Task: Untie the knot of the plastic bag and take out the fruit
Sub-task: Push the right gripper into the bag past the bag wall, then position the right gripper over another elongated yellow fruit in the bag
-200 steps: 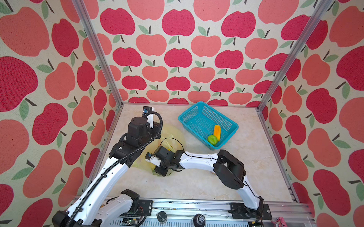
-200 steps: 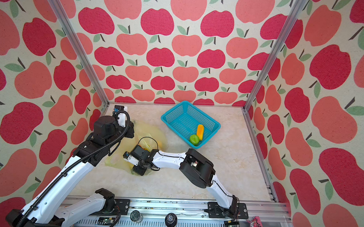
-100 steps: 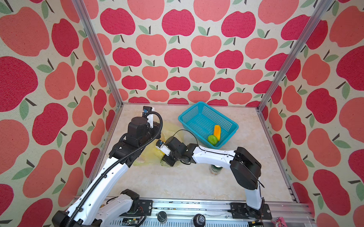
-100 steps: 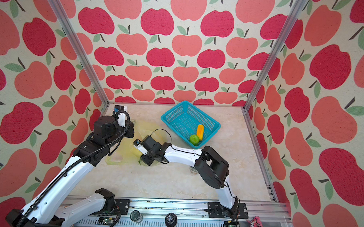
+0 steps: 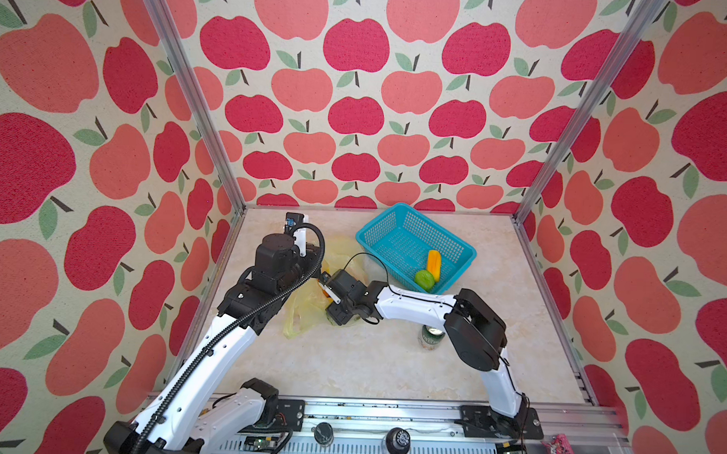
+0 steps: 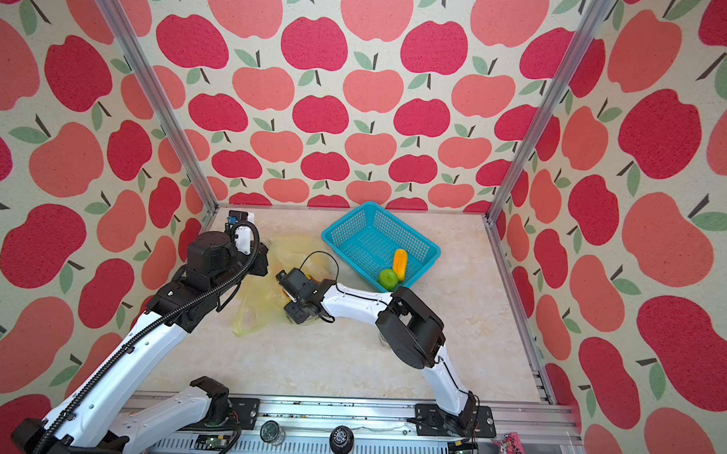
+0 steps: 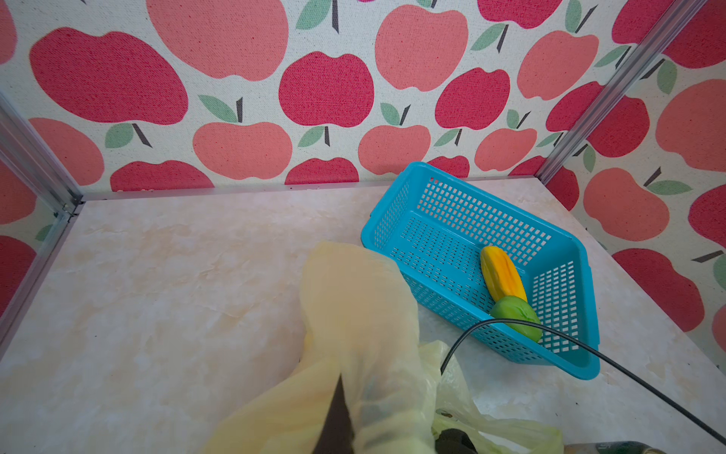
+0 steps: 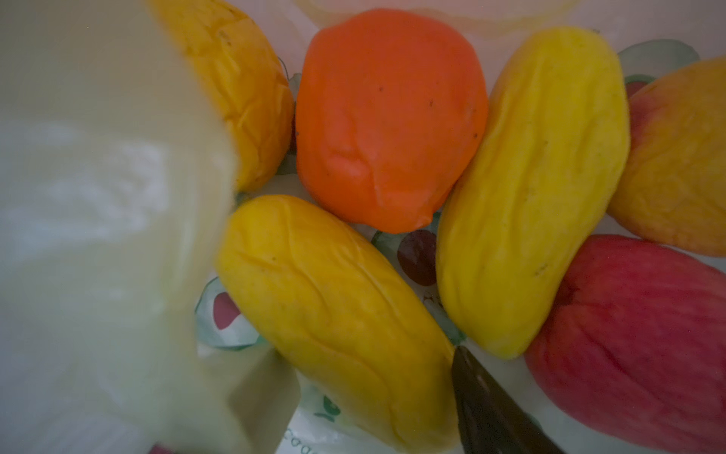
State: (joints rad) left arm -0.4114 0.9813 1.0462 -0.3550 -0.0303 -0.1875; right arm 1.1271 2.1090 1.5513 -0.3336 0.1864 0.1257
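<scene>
The pale-yellow plastic bag (image 5: 304,317) lies left of centre in both top views, its mouth open; the knot does not show. My left gripper (image 7: 353,393) is shut on the bag's rim (image 7: 353,306) and holds it up. My right gripper (image 8: 357,353) is inside the bag, open, and one dark finger (image 8: 491,408) shows while bag plastic covers the other. An elongated yellow-orange fruit (image 8: 334,314) lies between its fingers. Around it lie an orange fruit (image 8: 389,118), a lumpy yellow one (image 8: 534,188) and a pink-red one (image 8: 636,342).
A teal mesh basket (image 5: 395,221) stands at the back right with a yellow-orange fruit (image 5: 434,261) and a green fruit (image 5: 424,279) in it. A green drink can (image 5: 431,337) stands under my right forearm. My right arm's cable (image 7: 550,334) loops beside the basket.
My right gripper has moved from the bag's near side toward the back and into the bag's mouth, and its jaws have widened. The right elbow has swung right. The left gripper has held still.
</scene>
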